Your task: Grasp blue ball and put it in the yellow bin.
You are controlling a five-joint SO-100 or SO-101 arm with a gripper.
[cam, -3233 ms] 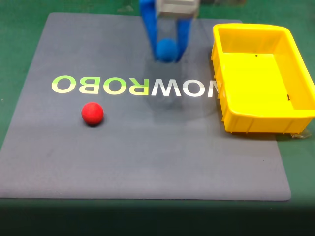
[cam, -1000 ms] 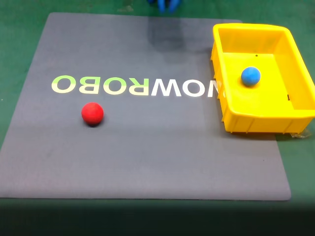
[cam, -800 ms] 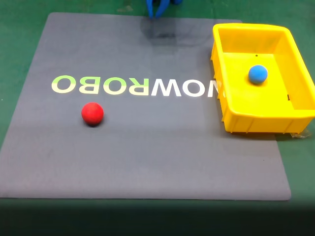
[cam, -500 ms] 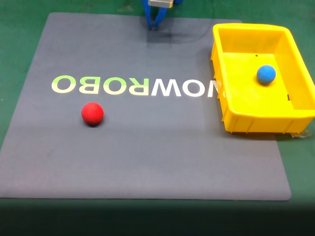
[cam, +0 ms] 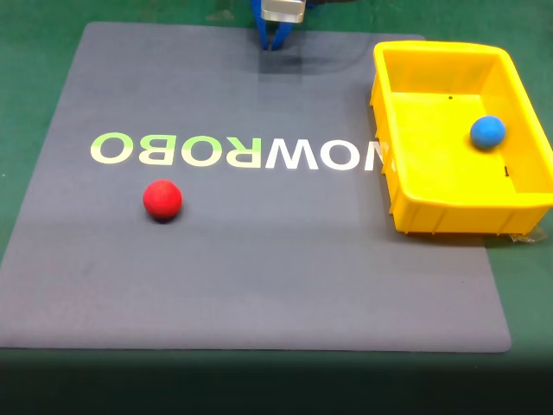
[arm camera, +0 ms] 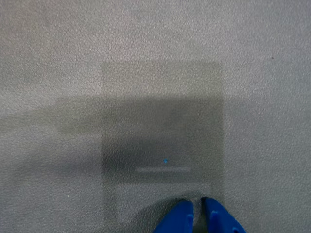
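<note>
A grey mat [cam: 259,259] printed with mirrored "NOWROBO" lettering [cam: 238,153] covers most of the green table [cam: 34,52] in the fixed view. The yellow bin [cam: 406,199] sits at about three o'clock from the mat's middle, overlapping the mat's right edge. At twelve o'clock, on the mat's far edge, the gripper [cam: 275,41] hangs with its blue fingers drawn together to a thin slit, holding nothing; the wrist view shows the same blue tips [arm camera: 197,218] nearly touching over bare mat and its own shadow. The red ball [cam: 162,200] lies at eight o'clock on the mat, below the lettering. The blue ball [cam: 487,131] rests inside the bin, against its right wall.
</note>
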